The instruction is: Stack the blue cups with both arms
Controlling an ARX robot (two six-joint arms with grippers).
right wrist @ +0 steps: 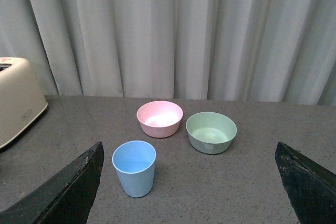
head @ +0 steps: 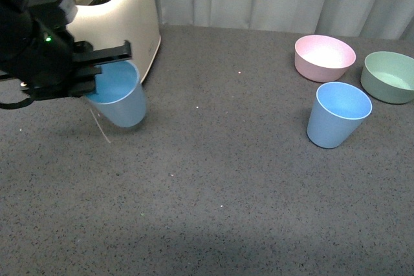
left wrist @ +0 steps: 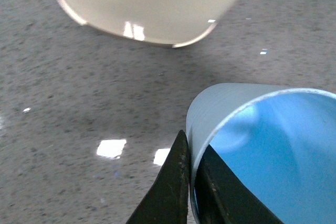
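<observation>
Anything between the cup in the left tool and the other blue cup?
Nothing visible. Only bare table lies between the held blue cup and the standing blue cup. The pink bowl and green bowl sit beyond it, off that line.

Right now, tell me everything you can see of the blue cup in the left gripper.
The blue cup is a light-blue, matte, plastic-looking tumbler, tapered and handleless, empty, brighter blue inside. It is tilted, mouth tipped toward the robot, beside the cream toaster. The jaws of the left gripper pinch its rim wall, one inside, one outside. Whether its base clears the tabletop is unclear.
</observation>
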